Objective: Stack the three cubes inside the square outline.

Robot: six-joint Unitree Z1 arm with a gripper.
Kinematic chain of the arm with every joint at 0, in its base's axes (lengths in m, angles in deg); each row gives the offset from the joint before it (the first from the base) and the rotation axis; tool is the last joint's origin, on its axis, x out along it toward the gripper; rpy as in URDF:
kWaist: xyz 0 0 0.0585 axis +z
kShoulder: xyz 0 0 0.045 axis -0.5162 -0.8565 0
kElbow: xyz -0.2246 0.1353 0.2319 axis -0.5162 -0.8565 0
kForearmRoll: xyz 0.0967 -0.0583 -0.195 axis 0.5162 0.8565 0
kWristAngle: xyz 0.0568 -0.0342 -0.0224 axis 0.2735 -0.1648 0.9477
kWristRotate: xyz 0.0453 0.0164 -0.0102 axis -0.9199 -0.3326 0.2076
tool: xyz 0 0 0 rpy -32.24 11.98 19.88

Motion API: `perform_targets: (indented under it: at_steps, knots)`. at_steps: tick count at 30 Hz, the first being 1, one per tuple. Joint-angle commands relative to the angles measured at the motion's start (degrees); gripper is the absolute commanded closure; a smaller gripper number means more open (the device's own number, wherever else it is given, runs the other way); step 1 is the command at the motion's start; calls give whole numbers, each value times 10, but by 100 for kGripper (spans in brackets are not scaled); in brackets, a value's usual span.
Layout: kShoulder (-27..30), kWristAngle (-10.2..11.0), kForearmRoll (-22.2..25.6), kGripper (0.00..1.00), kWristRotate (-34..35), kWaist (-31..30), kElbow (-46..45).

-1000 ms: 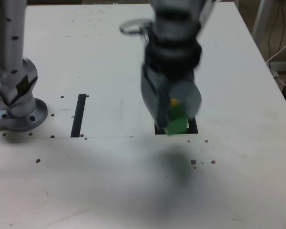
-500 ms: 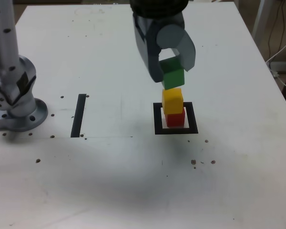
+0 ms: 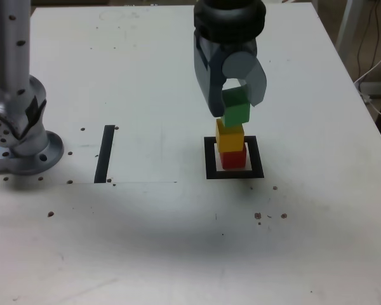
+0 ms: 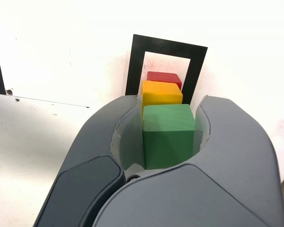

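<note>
Inside the black tape square outline [image 3: 210, 162], on its white middle, sits the matte red cube [image 3: 233, 159], base of the stack. Matte yellow cube [image 3: 230, 136] rests on top of it, nudged a bit toward the exterior view's left, so the two faces aren't quite flush. Looks stable enough, but my read is that the offset eats some margin for the third.

Matte green cube [image 3: 236, 106] is up at yellow's top, set slightly to the exterior view's right of it. Whether it touches yellow or hangs just above, can't tell from either view.

Jaws of the grey gripper [image 3: 237, 103] are pinching green from two opposite sides. Cube is down between the tips, one finger flanking each side, lower part poking out past them in the exterior view. Sensible hold: underside is free to meet yellow, and the fingers stay off the lower cubes. Wrist view agrees: green between the pads, yellow and red showing past it.

Red and yellow are where they are to make the column inside the frame; green is held there for the top slot. I'd call it the last placement, near done. Next: trim alignment over yellow, settle gently, spread evenly, back off upward. Risk: an off-centre set-down or a dragging finger shoves yellow off red.

Further out: white tabletop [image 3: 159, 248], straight black tape strip [image 3: 104, 155] well apart from the stack, grey metal arm base [image 3: 32, 159] at the exterior view's left.
</note>
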Motion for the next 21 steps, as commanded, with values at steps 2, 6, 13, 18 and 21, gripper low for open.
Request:
perform_targets:
  at_steps: [2,6,13,18,21]
  knots:
    - [-3,-2,-2,82,-3,3,-2]
    - [-3,-5,-2,81,-4,3,-4]
    - [-1,-11,-3,73,-8,5,-12]
    - [3,-11,-8,73,-7,7,-14]
    - [2,-15,-14,71,-4,7,-17]
